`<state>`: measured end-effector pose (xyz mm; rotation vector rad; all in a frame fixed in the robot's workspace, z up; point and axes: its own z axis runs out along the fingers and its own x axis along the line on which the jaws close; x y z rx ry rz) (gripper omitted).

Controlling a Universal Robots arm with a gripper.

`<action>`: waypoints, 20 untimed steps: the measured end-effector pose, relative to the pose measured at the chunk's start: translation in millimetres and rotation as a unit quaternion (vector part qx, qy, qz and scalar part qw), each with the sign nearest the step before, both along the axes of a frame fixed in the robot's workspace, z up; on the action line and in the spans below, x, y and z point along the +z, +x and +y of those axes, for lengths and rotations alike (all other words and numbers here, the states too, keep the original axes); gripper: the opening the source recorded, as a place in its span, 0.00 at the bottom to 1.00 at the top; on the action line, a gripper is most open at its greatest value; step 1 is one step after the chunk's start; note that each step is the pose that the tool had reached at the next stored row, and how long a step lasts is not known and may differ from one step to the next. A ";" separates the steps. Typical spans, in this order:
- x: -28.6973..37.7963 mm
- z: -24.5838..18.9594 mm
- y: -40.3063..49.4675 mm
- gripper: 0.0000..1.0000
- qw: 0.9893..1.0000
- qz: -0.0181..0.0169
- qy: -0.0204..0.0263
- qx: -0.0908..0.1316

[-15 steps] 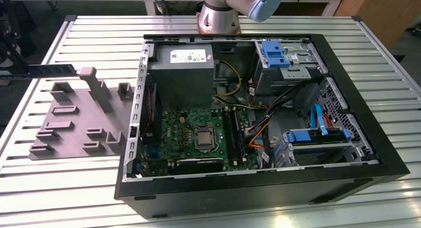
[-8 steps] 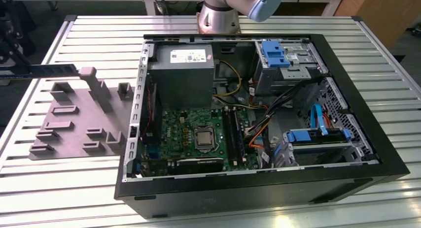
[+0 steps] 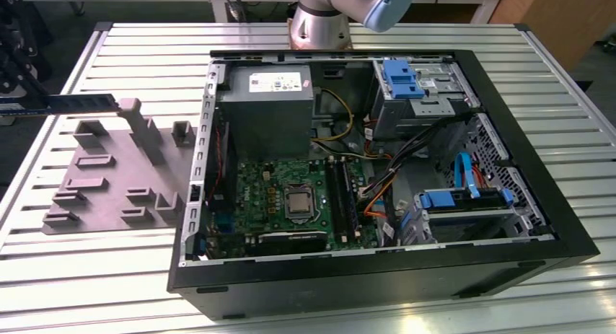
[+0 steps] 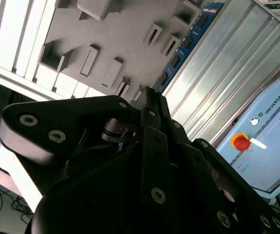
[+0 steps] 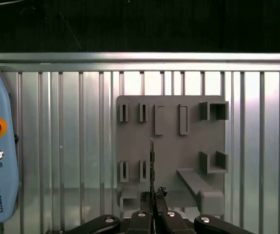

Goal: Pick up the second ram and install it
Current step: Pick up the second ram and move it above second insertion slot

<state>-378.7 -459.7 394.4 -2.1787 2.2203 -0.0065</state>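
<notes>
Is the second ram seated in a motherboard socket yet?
No. In the exterior view the second ram is by the grey tray at the exterior view's left, outside the computer case.

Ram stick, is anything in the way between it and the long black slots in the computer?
The gripper holds the second ram above the grey tray. Between it and the memory sockets stands the computer case's side wall. Cables lie close beside the sockets, seemingly not across them.
</notes>
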 end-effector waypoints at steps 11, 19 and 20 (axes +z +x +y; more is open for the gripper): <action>0.0 0.0 6.1 0.14 1.000 0.000 0.000 0.000; 0.0 0.0 10.5 0.14 1.000 0.000 0.000 0.000; 0.0 0.0 11.0 0.14 1.000 0.000 0.000 0.000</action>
